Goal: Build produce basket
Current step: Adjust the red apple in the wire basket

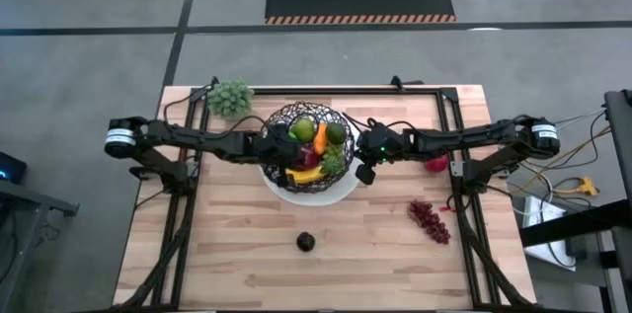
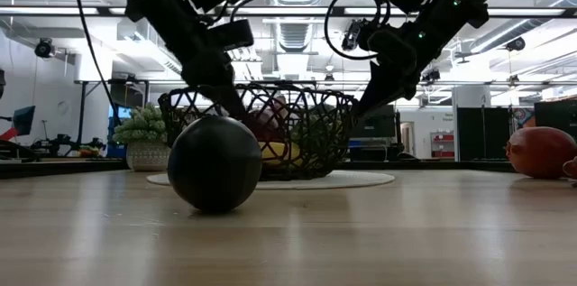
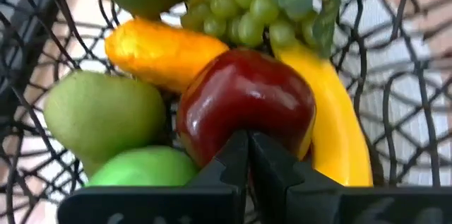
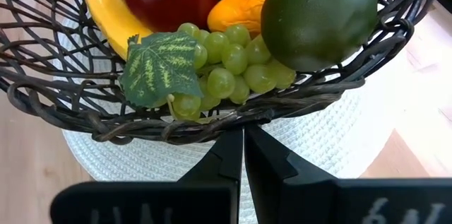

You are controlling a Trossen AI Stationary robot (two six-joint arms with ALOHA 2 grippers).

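Note:
The black wire basket point(image 1: 306, 150) sits on a white round plate point(image 1: 341, 193). It holds a red apple point(image 3: 247, 100), a banana point(image 3: 339, 139), an orange carrot point(image 3: 159, 51), green apples point(image 3: 102, 111), a dark avocado point(image 4: 318, 15) and green grapes with a leaf point(image 4: 226, 65). My left gripper point(image 3: 247, 138) is shut inside the basket, with its tips at the red apple. My right gripper point(image 4: 244, 133) is shut just outside the basket's right rim point(image 4: 233, 119). On the table lie dark red grapes point(image 1: 430, 220), a dark plum point(image 1: 306, 242) and a second red apple point(image 1: 434, 163). My left gripper's shut fingertips point(image 3: 236, 146) come in over the basket's left rim and point at the side of the red apple point(image 3: 247, 114); I cannot tell whether they touch it. My right gripper's shut fingertips point(image 4: 233, 143) stand at the basket's outer rim wire point(image 4: 244, 119), coming from the table's right; I cannot tell whether they touch it.
A pale green leafy cluster point(image 1: 229, 96) stands at the far left of the table. The plum point(image 2: 215, 164) lies near the front edge and the loose red apple point(image 2: 541, 152) under the right arm. Bare wood spreads across the near half of the table.

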